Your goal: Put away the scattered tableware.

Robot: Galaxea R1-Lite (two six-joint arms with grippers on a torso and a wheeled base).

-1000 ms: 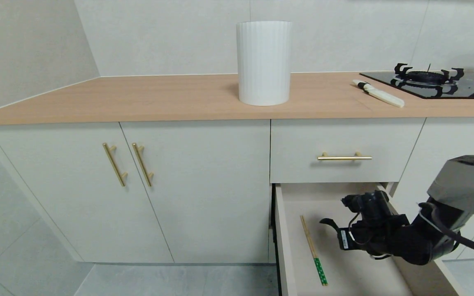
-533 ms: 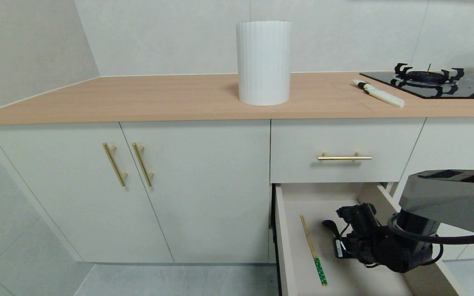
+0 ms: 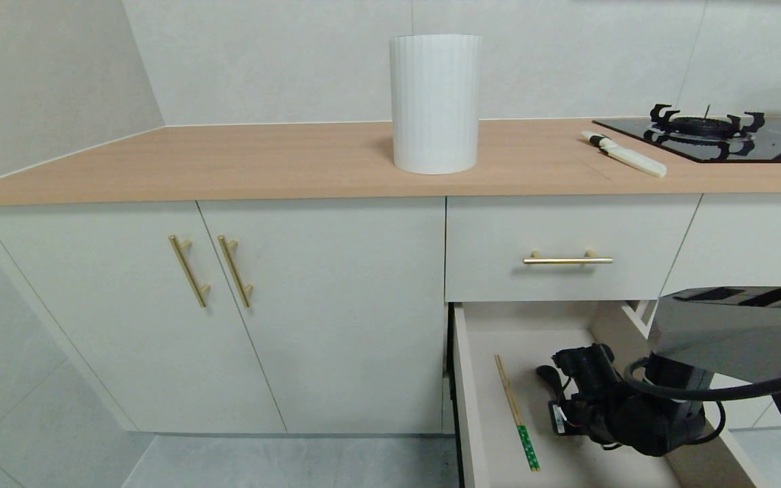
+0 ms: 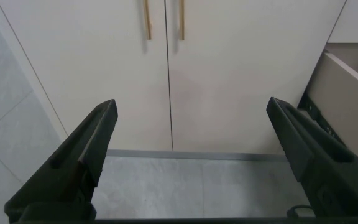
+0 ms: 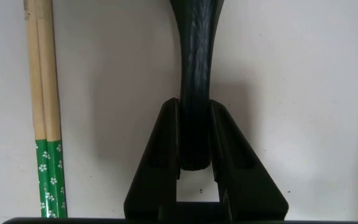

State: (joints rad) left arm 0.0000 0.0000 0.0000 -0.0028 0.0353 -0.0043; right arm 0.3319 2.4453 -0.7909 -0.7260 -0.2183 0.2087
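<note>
Head view, lower right: right gripper (image 3: 556, 392) clamped on black glossy utensil (image 3: 545, 373) inside open pale drawer (image 3: 470, 407), one pair of bamboo chopsticks with green ends (image 3: 516, 415) just beside. Up top on wooden counter (image 3: 228, 163): one white ribbed cylinder (image 3: 435, 102), one white knife (image 3: 624, 154). Left gripper (image 4: 191, 109) spread wide, holding nothing.

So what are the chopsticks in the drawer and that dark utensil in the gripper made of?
The chopsticks look like bamboo or pale wood: matte tan shafts with green flower-printed ends. The dark utensil held by the right gripper seems to be dark-stained wood or plastic, with faint lengthwise streaks and a slight sheen.
</note>
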